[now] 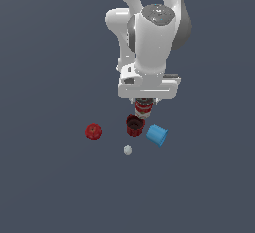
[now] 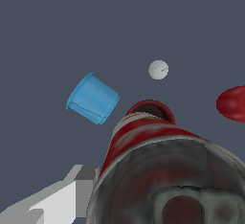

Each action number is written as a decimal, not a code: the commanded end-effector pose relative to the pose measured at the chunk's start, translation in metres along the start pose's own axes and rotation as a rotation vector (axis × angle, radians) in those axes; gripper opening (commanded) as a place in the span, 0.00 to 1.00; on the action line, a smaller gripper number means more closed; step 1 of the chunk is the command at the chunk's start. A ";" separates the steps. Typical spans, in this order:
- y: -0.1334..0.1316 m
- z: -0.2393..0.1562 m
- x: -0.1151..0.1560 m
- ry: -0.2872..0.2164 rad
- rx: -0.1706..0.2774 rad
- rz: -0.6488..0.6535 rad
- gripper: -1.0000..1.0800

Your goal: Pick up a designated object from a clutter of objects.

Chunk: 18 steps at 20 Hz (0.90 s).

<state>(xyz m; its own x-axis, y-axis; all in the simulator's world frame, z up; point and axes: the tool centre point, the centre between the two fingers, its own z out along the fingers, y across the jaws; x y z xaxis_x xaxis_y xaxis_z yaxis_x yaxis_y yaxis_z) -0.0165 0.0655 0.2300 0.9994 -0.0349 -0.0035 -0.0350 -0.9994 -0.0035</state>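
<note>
Right up against the wrist camera sits the red-and-white can (image 2: 158,170), its dark metal top filling most of that view, with one gripper finger (image 2: 52,201) pressed along its side. Looks like the gripper (image 1: 144,103) is pinching the can (image 1: 143,108), held just under the white Panda arm (image 1: 149,38). In the exterior view the can sits just above and behind the dark red ribbed cup (image 1: 134,125). Light blue cup (image 1: 158,135) lies tipped over just to that view's right, red ball (image 1: 93,132) further left, tiny white ball (image 1: 128,150) nearest. Loads of open floor (image 1: 50,192) all round the cluster.
</note>
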 end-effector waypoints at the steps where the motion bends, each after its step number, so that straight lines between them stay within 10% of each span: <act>1: 0.026 -0.022 0.003 0.003 0.001 -0.001 0.00; 18: 0.174 -0.137 0.027 0.003 -0.002 0.000 0.00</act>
<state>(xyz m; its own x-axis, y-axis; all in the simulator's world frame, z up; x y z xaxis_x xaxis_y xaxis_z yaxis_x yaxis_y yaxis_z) 0.0029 -0.1015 0.3582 0.9993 -0.0371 -0.0029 -0.0371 -0.9993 -0.0017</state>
